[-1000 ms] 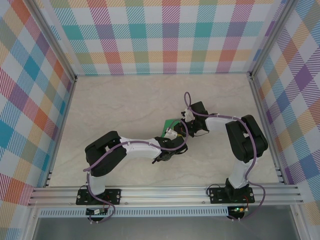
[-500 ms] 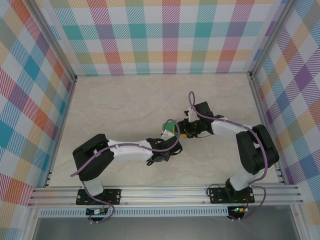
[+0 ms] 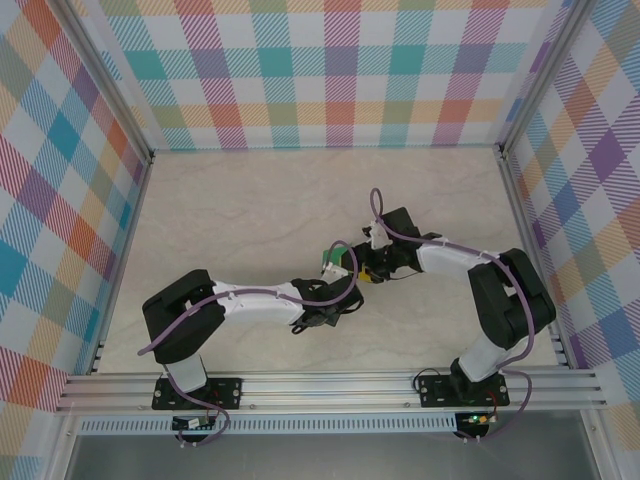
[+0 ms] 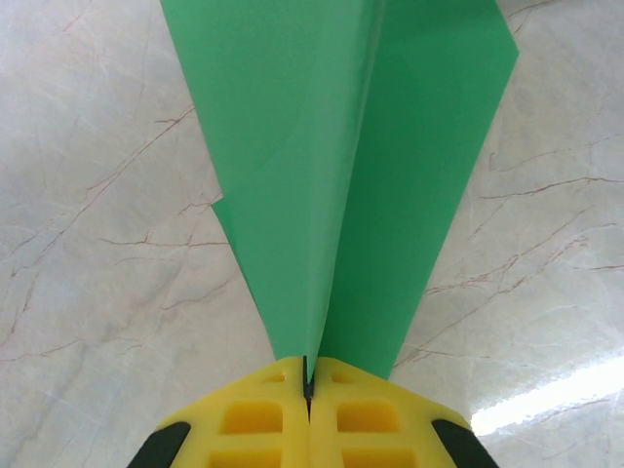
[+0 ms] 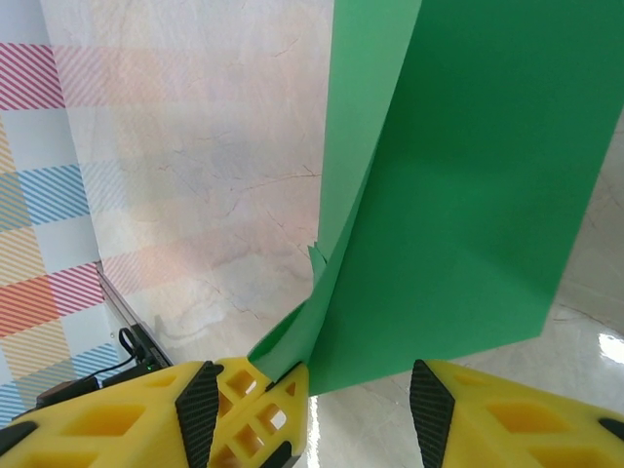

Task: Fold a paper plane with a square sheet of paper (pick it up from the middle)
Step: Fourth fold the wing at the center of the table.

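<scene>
Folded green paper [image 4: 331, 175] held over pale marbled table [image 3: 250, 210], near its middle, where two arms meet; narrow end clamped by left gripper [image 4: 307, 375], yellow fingers [image 4: 253, 419] pressed together on centre crease; paper seen widening away from fingers; right gripper [image 5: 356, 375] seen spread apart, paper's lower edge between its fingers, close against one.

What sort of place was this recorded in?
Probably a lab robot cell: plaid backdrop walls closing in a marble-look tabletop, with an aluminium mounting rail along the near edge.
</scene>
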You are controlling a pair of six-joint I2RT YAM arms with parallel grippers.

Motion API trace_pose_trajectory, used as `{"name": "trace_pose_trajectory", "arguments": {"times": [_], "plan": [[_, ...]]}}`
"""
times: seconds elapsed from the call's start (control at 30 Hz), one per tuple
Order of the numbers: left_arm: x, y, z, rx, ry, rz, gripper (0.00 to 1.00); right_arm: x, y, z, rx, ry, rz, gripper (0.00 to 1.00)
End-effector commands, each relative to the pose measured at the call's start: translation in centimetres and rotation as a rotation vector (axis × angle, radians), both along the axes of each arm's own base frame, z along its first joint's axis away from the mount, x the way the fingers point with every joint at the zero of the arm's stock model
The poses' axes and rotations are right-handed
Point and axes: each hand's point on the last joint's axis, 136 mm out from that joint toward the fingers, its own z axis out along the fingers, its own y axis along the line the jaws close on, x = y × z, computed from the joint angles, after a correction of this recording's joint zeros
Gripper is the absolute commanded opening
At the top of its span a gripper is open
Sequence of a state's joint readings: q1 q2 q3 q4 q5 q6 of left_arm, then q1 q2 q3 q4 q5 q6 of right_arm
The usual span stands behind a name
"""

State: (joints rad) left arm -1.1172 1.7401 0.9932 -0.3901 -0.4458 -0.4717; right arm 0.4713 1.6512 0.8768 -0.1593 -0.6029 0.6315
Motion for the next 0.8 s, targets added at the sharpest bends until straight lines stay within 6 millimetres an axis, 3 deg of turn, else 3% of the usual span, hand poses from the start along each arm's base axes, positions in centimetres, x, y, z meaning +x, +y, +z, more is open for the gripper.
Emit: {"name": "trace_pose_trajectory", "arguments": {"times": [0.0,0.07,0.23,0.33,0.47,0.77], "plan": [[-0.2,-0.3,-0.1,0.016,-0.010,-0.015,0.00,0.2,1.2,0.0,0.008,0.021,0.021,0.57],[-0.2,-0.4,-0.1,0.016,-0.012,-0.019,0.00,0.4,1.3,-0.2,0.001,0.027,0.015,0.55],[0.1,-0.6,0.1,0.018,-0.024,-0.021,0.00,0.6,1.0,-0.8,-0.030,0.035,0.009,0.39],[0.2,-0.6,0.3,0.025,-0.031,-0.020,0.06,0.5,0.8,-1.2,-0.047,0.039,0.013,0.34],[0.5,-0.7,0.4,0.033,-0.040,-0.020,0.14,0.4,0.9,-1.1,-0.042,0.039,0.020,0.30],[0.7,-0.5,-0.1,0.069,-0.044,-0.009,0.17,0.3,0.8,-1.0,-0.051,0.037,0.030,0.25]]}}
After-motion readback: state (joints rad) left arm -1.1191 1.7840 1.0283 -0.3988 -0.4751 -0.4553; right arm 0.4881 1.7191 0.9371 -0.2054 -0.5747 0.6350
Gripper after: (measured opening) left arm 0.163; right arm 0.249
